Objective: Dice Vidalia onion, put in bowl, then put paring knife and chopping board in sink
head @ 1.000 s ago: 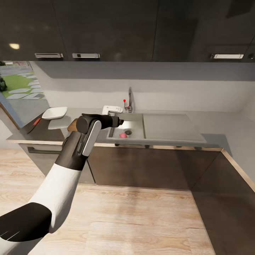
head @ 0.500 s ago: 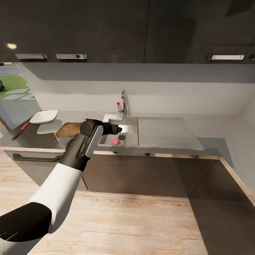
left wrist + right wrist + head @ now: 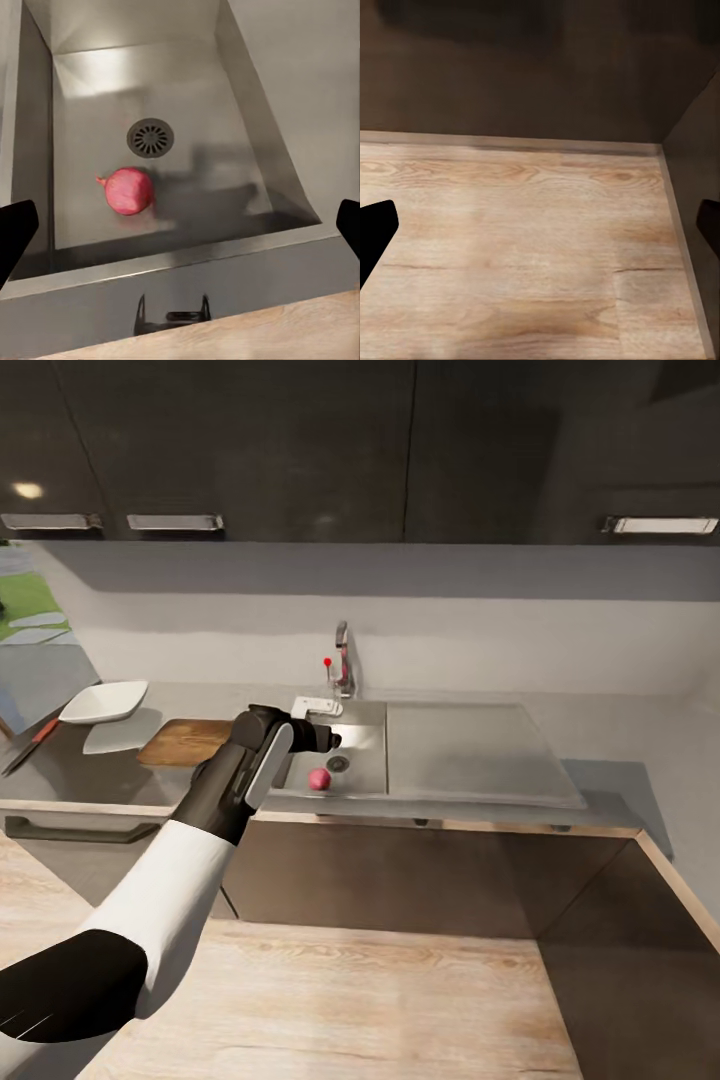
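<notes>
The left tool (image 3: 325,739) hangs over the near rim of the sink (image 3: 365,785), its jaws spread wide with nothing between them, lined up for a reach down to the Vidalia onion (image 3: 129,190). The onion lies on the basin floor just beside the drain (image 3: 151,137). The chopping board (image 3: 185,742) waits on the surface (image 3: 620,760) beside the basin, with the bowl (image 3: 103,701) and paring knife (image 3: 30,744) beyond it. The right tool (image 3: 540,232) faces the wooden floor (image 3: 532,247), also wide apart and holding nothing.
</notes>
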